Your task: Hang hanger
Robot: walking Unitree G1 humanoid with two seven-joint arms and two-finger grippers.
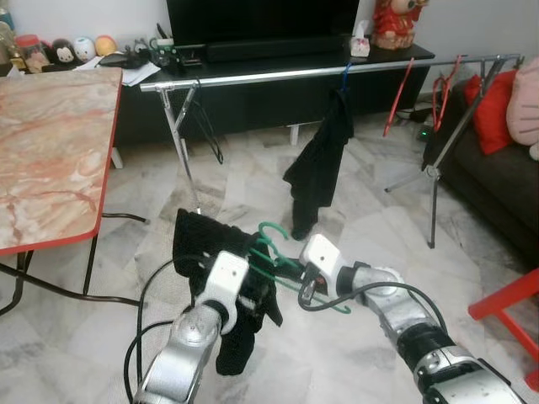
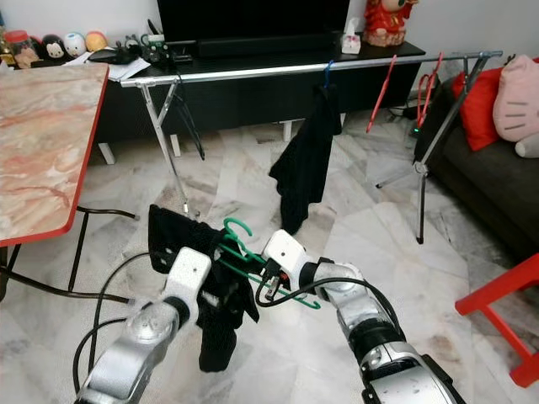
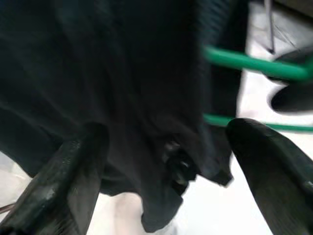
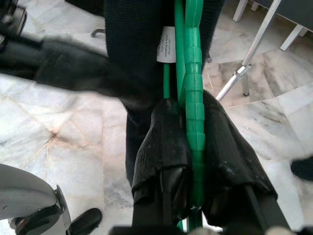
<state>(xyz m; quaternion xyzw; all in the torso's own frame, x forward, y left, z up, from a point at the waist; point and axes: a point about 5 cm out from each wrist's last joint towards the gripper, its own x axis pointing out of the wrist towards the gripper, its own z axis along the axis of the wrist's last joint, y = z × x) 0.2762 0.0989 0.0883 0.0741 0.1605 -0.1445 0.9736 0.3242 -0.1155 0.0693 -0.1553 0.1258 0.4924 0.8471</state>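
Note:
A green hanger [image 1: 270,232] with a black garment [image 1: 200,242] draped over it is held low over the floor, in front of the clothes rail [image 1: 278,74]. My right gripper [image 4: 191,105] is shut on the hanger's green bar [image 4: 193,68], with a finger [image 4: 166,142] on each side. My left gripper [image 3: 166,132] is open, its fingers [image 3: 73,181] spread wide around the hanging black cloth [image 3: 122,93]. In the eye views the left gripper [image 1: 253,290] is in front of the garment.
On the rail hang another black garment [image 1: 318,160] on a blue hanger and two red hangers [image 1: 397,99]. A marble-topped table [image 1: 50,160] stands at left, a dark sofa [image 1: 505,189] and a red chair [image 1: 505,305] at right, a TV stand [image 1: 278,93] behind.

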